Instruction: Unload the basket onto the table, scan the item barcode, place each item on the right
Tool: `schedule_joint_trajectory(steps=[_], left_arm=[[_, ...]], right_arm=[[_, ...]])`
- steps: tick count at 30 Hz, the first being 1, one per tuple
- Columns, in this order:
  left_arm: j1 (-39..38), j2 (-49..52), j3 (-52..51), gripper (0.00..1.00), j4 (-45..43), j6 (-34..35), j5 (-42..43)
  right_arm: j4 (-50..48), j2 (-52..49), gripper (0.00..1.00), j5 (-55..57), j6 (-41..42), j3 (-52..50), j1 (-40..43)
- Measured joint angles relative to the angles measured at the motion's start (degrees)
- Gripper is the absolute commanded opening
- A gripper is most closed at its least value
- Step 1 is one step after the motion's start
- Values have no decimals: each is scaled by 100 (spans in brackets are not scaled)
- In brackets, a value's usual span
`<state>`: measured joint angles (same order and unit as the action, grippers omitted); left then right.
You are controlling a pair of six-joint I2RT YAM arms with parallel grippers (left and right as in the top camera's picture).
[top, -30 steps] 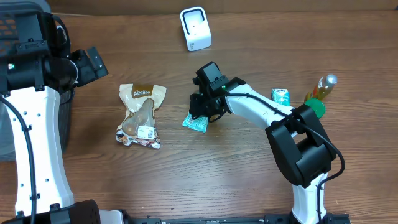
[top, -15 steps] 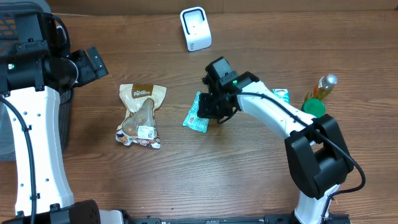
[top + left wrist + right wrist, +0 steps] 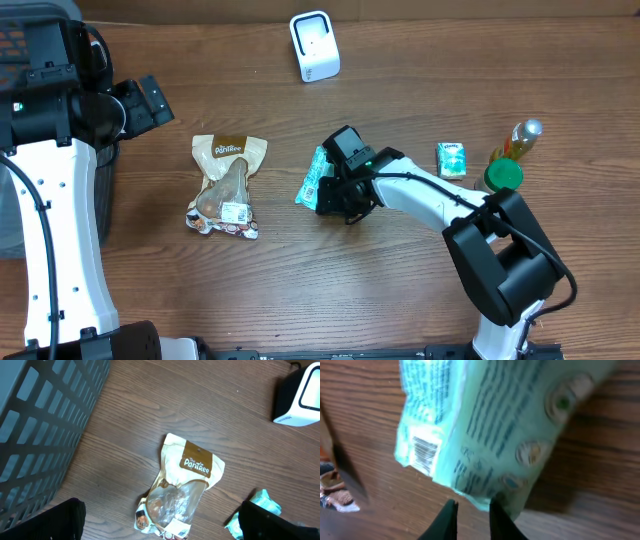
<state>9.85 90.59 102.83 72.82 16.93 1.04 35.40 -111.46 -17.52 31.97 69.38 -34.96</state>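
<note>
1 teal packet (image 3: 485,435) lies just beyond the slightly parted right gripper (image 3: 471,514).

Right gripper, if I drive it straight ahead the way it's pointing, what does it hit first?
The green packet, lying just ahead of the right gripper in the wrist view; it looks close, though depth is unclear.

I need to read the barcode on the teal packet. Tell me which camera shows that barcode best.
Right wrist: close up, the barcode sits plainly at the lower left of the teal packet. Overhead shows the packet small, bars unreadable. Left wrist catches only a packet corner, no barcode.
</note>
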Motion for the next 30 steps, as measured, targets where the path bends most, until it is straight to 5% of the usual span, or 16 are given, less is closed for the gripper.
schedule_joint_trajectory(steps=[5, 8, 23, 30], left_arm=[[0, 0, 0, 99, 0, 0, 0], [0, 0, 0, 100, 2, 0, 0], [0, 0, 0, 100, 0, 0, 0], [0, 0, 0, 100, 2, 0, 0]], right_arm=[[48, 457, 77, 251, -413, 684, 70], [-337, 616, 86, 1075, -597, 831, 319], [-1123, 17, 94, 2076, -654, 807, 605], [-914, -293, 68, 1637, -662, 807, 603]])
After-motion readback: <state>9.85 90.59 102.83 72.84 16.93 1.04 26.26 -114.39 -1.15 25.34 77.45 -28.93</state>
